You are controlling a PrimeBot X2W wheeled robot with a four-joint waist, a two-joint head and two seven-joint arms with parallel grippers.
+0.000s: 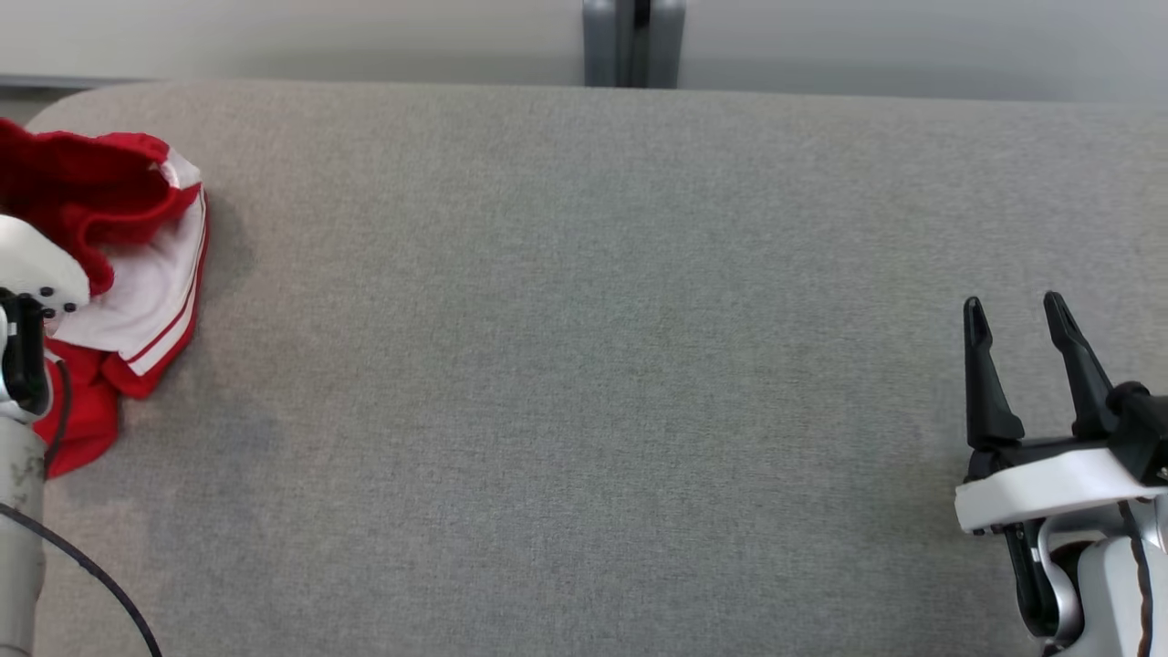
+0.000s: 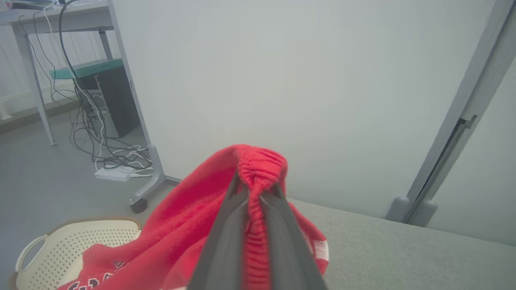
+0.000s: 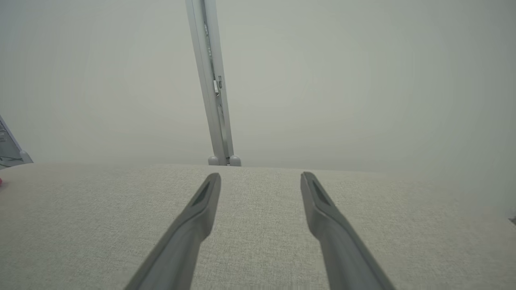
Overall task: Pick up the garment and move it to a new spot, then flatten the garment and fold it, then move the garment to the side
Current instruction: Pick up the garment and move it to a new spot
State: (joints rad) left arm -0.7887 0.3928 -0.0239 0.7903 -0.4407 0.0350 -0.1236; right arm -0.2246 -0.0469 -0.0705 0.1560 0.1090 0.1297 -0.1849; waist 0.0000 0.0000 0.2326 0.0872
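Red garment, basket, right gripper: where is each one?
red garment (image 1: 128,292), head view, on its white striped panel.
basket (image 2: 60,245), left wrist view, on its perforated wall.
right gripper (image 1: 1013,304), head view, midway between the tips of its open jaws.

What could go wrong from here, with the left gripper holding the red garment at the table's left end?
1. The left gripper pinches only a small fold of the garment at its ribbed edge; the hanging weight could pull it free.
2. Cloth trails toward the basket, so it might snag its rim.
3. The right gripper sits open far across the table, so the bunched cloth may land crumpled.
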